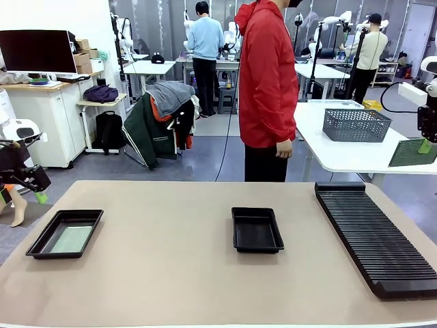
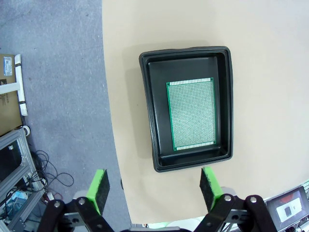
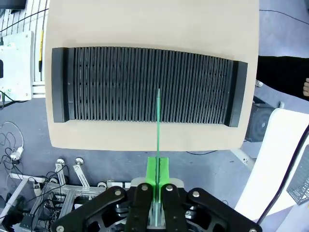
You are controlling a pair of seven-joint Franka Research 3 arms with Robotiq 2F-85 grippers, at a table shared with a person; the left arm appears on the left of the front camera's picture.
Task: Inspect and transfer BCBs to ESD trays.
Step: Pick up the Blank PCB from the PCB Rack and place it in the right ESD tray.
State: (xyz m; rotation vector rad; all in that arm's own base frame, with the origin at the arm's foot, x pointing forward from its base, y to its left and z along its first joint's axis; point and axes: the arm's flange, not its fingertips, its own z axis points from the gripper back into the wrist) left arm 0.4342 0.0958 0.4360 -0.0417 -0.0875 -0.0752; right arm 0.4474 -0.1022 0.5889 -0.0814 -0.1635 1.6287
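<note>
One black ESD tray [image 1: 41, 242] lies at the table's left with a green BCB [image 1: 70, 239] flat on its floor; in the left wrist view the same tray [image 2: 152, 111] and BCB [image 2: 191, 114] sit below my left gripper [image 2: 154, 191], which hovers high above, open and holding nothing. That gripper [image 1: 31, 184] hangs off the table's left edge. A second ESD tray [image 1: 256, 229] at the table's middle holds nothing. My right gripper [image 3: 158, 176] is shut on another BCB [image 3: 158, 125], seen edge-on over the rack. That gripper [image 1: 427, 140] holds the BCB [image 1: 412, 153] high at far right.
A long black slotted rack [image 1: 375, 236] lies along the table's right side, also under the right wrist as the rack [image 3: 149, 86]. A person in a red jacket [image 1: 268, 82] stands at the far edge. A grey wire basket [image 1: 355, 124] sits on a white table behind.
</note>
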